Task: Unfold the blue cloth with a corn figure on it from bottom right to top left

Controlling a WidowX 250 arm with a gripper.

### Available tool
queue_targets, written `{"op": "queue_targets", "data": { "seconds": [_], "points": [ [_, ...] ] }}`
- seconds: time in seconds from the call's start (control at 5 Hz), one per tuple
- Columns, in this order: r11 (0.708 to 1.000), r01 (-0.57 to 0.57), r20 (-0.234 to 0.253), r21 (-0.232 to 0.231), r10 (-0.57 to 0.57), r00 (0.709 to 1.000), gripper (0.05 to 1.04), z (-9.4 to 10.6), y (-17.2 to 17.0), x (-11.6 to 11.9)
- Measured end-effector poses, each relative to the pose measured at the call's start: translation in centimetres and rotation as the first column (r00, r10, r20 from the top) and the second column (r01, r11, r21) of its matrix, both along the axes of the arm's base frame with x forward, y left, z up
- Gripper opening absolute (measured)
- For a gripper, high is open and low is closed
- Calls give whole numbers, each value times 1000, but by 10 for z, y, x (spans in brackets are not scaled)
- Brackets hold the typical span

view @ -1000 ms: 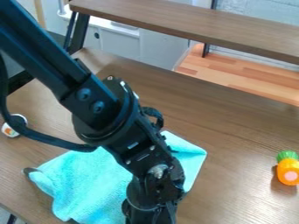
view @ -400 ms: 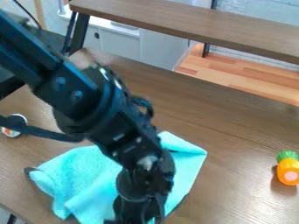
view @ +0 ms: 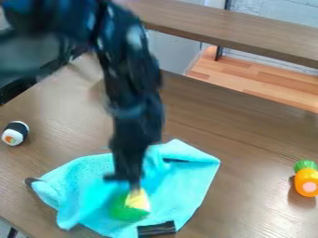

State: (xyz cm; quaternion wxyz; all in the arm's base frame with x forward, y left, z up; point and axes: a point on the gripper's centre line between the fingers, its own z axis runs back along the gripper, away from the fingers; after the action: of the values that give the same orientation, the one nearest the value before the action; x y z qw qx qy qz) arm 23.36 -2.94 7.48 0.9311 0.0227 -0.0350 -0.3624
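And here we are, right over the blue cloth (view: pixel 180 183), with the claw (view: pixel 129 182) hanging steeply above its middle! Just beneath the claw sits the corn figure (view: pixel 138 201), yellow and green, and whether we have a grip on it, on fabric, or on nothing, we cannot tell. The cloth spreads on the table (view: pixel 248 195) to both sides of the claw, rumpled and uneven, so we judge there's unfolding left to do. Why come in so near the corn? Probably because the layer to be opened lies around it, and a corner drawn toward the upper left would have to clear that toy or carry it along. Below and right of the claw, a dark strip (view: pixel 156 229) shows at the cloth's edge. The sushi toy (view: pixel 15 133), left of us, and the orange toy (view: pixel 306 182), well right, both sit off the fabric, leaving it unpinned.
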Motion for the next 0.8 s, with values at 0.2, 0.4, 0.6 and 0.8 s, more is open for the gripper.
{"op": "queue_targets", "data": {
  "seconds": [0.2, 0.4, 0.6, 0.8],
  "points": [
    [994, -105, -24, 4, 105, 994, 51, 16, 23, 23],
    [966, -231, -105, 117, 243, 964, 51, 7, 42, 50],
    [944, -304, -105, 132, 318, 942, 51, 15, 60, 69],
    [932, -350, -82, 94, 357, 930, 51, 30, 71, 80]
  ]
}}
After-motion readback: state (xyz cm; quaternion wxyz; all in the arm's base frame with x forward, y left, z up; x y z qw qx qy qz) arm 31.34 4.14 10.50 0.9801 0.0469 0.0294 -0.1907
